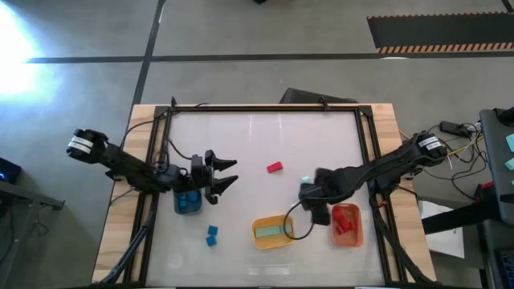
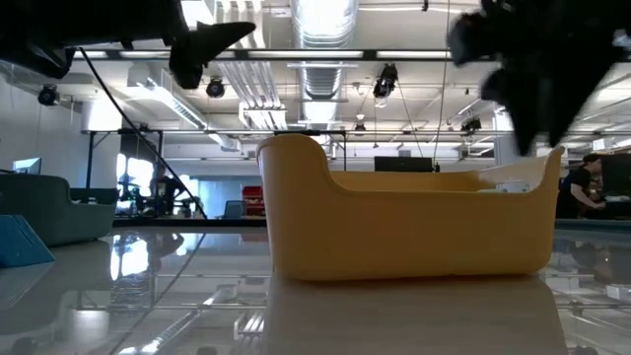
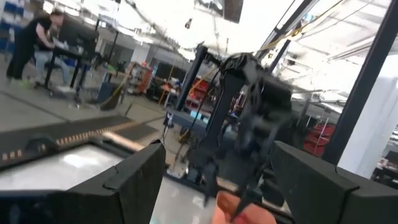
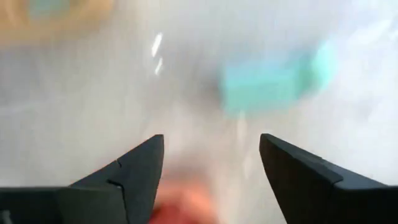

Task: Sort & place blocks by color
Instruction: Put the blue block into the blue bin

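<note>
Counter (image 1: 265,136): white top, wood strips showing along both sides, dark frame rails running around the edge. The far third is lying bare; the things are sitting in the middle and near parts.

Left gripper (image 1: 227,174): hanging over the left-centre of the counter, just beside the blue bin (image 1: 187,201). Its fingers are standing wide apart and are holding nothing, which the left wrist view (image 3: 217,180) is also showing.

Right gripper (image 1: 307,193): hovering right of centre, between the yellow bin (image 1: 271,232) and the orange bin (image 1: 347,225). In the right wrist view (image 4: 211,168) its fingers are spread apart, with nothing between them.

Blocks, loose:
- red block (image 1: 275,168), lying alone mid-counter, between the two grippers and apart from both.
- mint-teal block (image 1: 306,181), sitting just beside the right gripper; in the right wrist view (image 4: 273,81) it is showing as a pale bar ahead of the open fingers, blurred.
- two blue blocks (image 1: 212,234), lying close together near the front, just in front of the blue bin and left of the yellow bin.

Blocks, binned:
- mint-teal bar (image 1: 270,233), lying in the yellow bin.
- red blocks (image 1: 346,221), lying in the orange bin.

Low view: the yellow bin (image 2: 414,227) is filling the middle, with the arms showing dark above it.
</note>
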Controlling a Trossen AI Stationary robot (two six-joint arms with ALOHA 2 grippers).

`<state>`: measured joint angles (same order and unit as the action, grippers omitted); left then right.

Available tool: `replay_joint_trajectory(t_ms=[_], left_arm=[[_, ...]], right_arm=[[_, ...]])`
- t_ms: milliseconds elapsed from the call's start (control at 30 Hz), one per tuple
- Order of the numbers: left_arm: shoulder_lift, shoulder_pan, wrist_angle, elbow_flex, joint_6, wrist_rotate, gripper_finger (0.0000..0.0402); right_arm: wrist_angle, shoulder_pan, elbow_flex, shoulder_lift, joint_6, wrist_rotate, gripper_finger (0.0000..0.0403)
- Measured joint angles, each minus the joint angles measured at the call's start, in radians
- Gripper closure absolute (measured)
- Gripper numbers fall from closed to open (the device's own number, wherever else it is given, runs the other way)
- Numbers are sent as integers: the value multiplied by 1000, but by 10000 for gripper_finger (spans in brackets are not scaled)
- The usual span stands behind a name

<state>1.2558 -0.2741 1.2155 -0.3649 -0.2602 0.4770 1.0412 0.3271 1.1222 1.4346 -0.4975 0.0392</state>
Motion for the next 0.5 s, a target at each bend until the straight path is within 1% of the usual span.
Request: replay_joint_trajectory(t_ms=[100,200,300,367,433,500], left_arm=[[39,0,-1,0,-53,0,127],[84,-1,-3,0,-107,0,127],[129,-1,-5,0,-171,2,127],[155,-1,-16,-3,-214,21,127],[169,-2,-95,-28,-259,35,127],[171,-2,-240,-72,-311,39,127]], right_arm=[[-122,-4,21,0,125,148,158],[-274,-23,20,0,261,220,164],[-441,-55,4,0,396,224,169],[-549,-77,-12,0,480,223,170],[-640,-97,-25,0,561,222,170],[-689,-116,-30,0,621,216,170]])
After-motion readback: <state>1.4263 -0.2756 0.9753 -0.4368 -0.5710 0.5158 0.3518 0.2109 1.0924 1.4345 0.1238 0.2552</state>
